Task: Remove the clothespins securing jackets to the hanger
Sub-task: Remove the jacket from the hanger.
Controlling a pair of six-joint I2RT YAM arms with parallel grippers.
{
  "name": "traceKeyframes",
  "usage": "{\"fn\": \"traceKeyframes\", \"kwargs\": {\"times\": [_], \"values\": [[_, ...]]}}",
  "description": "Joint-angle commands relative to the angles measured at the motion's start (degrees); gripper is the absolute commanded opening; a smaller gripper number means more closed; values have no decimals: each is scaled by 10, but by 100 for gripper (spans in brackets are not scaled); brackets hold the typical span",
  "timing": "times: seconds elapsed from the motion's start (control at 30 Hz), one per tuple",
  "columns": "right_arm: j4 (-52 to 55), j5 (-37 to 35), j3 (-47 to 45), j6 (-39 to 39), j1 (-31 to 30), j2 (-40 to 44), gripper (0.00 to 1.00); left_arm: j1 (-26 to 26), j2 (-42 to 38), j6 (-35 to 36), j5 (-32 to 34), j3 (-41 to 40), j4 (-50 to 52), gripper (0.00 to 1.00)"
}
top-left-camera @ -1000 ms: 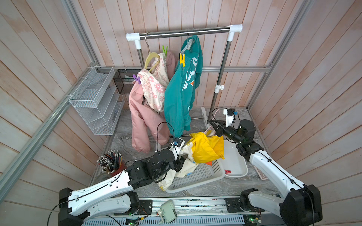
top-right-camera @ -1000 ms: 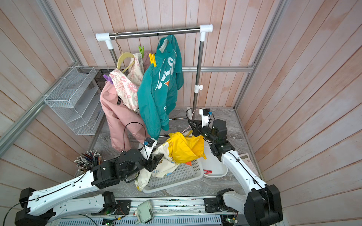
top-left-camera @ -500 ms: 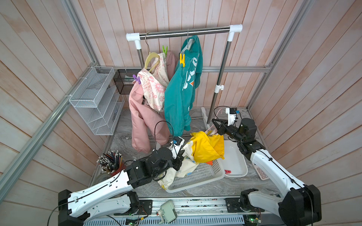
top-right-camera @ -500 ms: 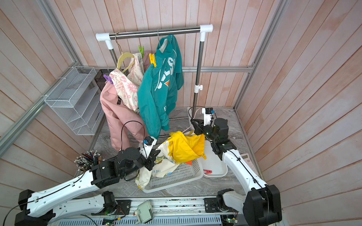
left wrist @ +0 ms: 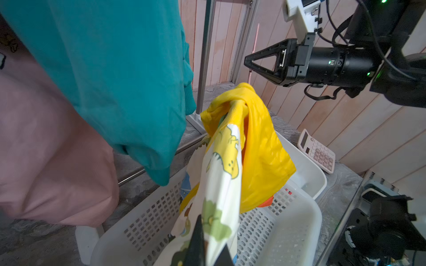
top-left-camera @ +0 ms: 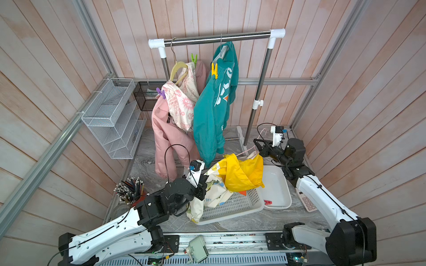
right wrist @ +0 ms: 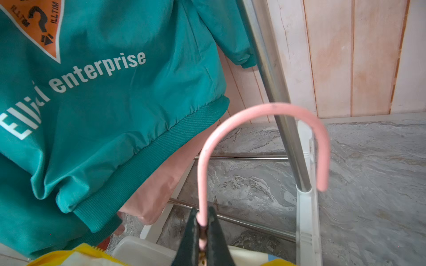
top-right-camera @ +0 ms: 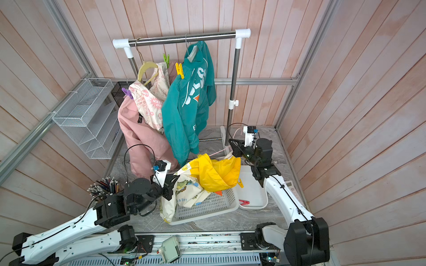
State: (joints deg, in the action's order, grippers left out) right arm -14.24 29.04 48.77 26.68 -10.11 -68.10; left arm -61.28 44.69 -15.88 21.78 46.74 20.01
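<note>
We are looking at a staged robot test cell, dressed like a home laundry corner: pale pink wood-plank wall panels point(top-left-camera: 368, 92) framed by grey aluminium bars point(top-left-camera: 281, 81), a grey marble-patterned surface point(top-left-camera: 253, 222), a steel clothes rail with white plastic corners point(top-left-camera: 219, 38), and two white-and-black robot arms point(top-left-camera: 110, 232) mounted on a metal base rail point(top-left-camera: 230, 240).

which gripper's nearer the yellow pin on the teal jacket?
Right. The right gripper sits below the yellow clothespin by the rack post, shut on the hanger hook; the left gripper is farther forward at the basket, shut on the white dinosaur-print cloth.
</note>
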Motion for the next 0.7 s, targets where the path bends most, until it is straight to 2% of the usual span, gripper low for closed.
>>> {"fn": "traceKeyframes", "kwargs": {"times": [0.0, 0.47, 0.63, 0.67], "values": [[9, -44, -9, 16, 33, -11, 0, 6, -40, -33, 60, -11, -13, 0], [-24, -24, -15, 99, 63, -27, 0, 8, -69, -115, 140, -29, 18, 0], [-44, -10, -18, 106, 66, -29, 0, 8, -79, -112, 129, -33, 13, 0], [-49, -4, -18, 97, 64, -27, 0, 8, -73, -103, 116, -31, 10, 3]]}}
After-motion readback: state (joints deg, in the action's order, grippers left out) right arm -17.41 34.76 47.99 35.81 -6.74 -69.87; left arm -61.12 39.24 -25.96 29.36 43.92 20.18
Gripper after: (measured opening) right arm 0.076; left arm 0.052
